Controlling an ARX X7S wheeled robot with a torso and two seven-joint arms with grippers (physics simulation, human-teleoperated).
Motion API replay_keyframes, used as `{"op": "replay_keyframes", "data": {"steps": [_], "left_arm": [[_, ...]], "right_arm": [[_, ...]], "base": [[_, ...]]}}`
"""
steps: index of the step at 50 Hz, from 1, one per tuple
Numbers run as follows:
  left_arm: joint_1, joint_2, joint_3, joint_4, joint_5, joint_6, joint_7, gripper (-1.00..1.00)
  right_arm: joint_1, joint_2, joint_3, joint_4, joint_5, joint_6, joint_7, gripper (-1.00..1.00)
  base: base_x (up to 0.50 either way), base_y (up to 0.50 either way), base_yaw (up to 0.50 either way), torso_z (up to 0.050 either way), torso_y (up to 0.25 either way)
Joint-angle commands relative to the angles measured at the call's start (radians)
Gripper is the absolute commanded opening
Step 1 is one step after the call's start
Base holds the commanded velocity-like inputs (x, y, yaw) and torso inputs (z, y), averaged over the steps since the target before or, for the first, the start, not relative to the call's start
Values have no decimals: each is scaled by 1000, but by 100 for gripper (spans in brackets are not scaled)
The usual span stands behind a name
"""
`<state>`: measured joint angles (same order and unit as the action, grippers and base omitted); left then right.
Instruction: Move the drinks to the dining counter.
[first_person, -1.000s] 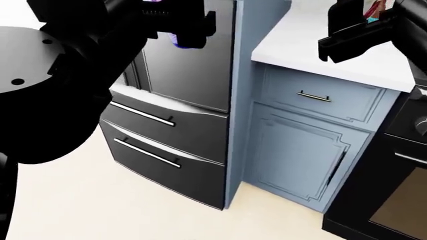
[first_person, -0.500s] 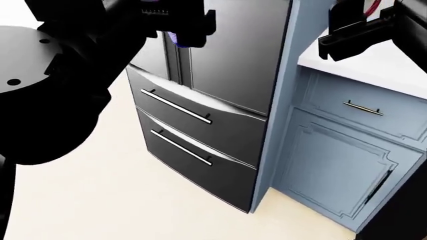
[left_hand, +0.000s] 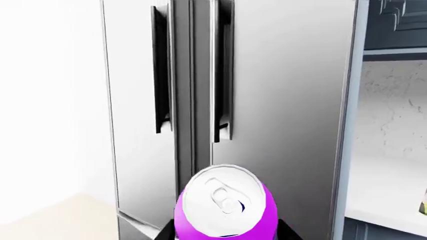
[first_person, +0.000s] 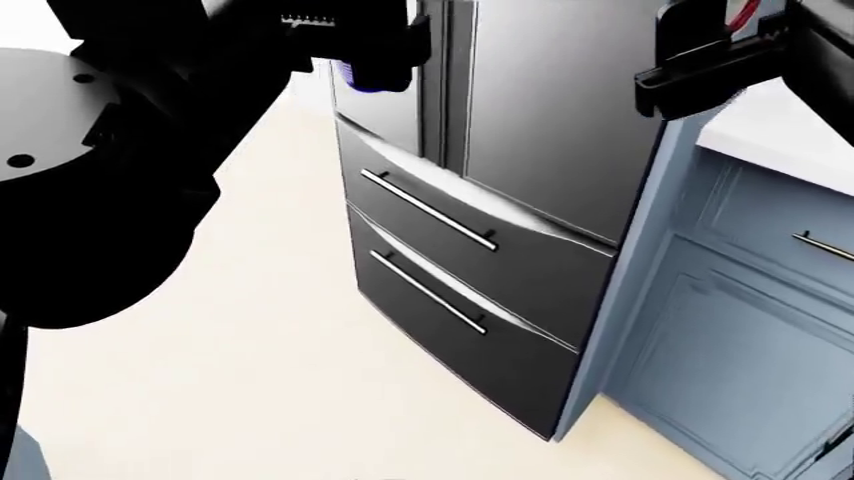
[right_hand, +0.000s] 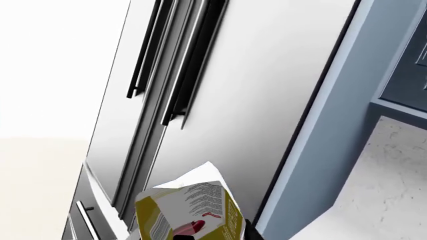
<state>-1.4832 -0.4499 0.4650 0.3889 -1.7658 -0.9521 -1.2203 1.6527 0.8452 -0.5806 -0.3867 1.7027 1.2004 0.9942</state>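
My left gripper (left_hand: 225, 235) is shut on a purple metal can (left_hand: 223, 205), whose silver top faces the left wrist camera. In the head view only a purple sliver of the can (first_person: 363, 78) shows under the left gripper (first_person: 358, 50) at the upper left. A yellow-white juice carton with a red fruit (right_hand: 190, 210) sits between the fingers of my right gripper (right_hand: 200, 235), which is shut on it. In the head view the right gripper (first_person: 701, 75) is held high at the upper right. The dining counter is out of view.
A tall dark steel fridge (first_person: 534, 120) with two lower drawers (first_person: 454, 260) stands straight ahead. Blue-grey cabinets (first_person: 747, 320) under a white countertop (first_person: 781, 125) adjoin it on the right. Beige floor (first_person: 240, 330) lies open to the left.
The head view has swung left: the fridge and cabinets slid right in the picture and more floor shows. Both grippers keep their drinks, held at the same height.
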Motion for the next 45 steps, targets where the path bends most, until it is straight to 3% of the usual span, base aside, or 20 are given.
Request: {"op": "replay_keyframes", "data": {"steps": [1,45], "left_arm": [[-7,-3,-1,1,-6,13,-8,-100],[-22,-13,11,-1,-9,29,-7,-100]], "right_arm": [[13,2,7,-1,-22,7,3,-100],[22,2,-7,2,-28,-3,-2,-100]], "base": [[0,0,500,0,11],[0,0,500,0,1]]}}
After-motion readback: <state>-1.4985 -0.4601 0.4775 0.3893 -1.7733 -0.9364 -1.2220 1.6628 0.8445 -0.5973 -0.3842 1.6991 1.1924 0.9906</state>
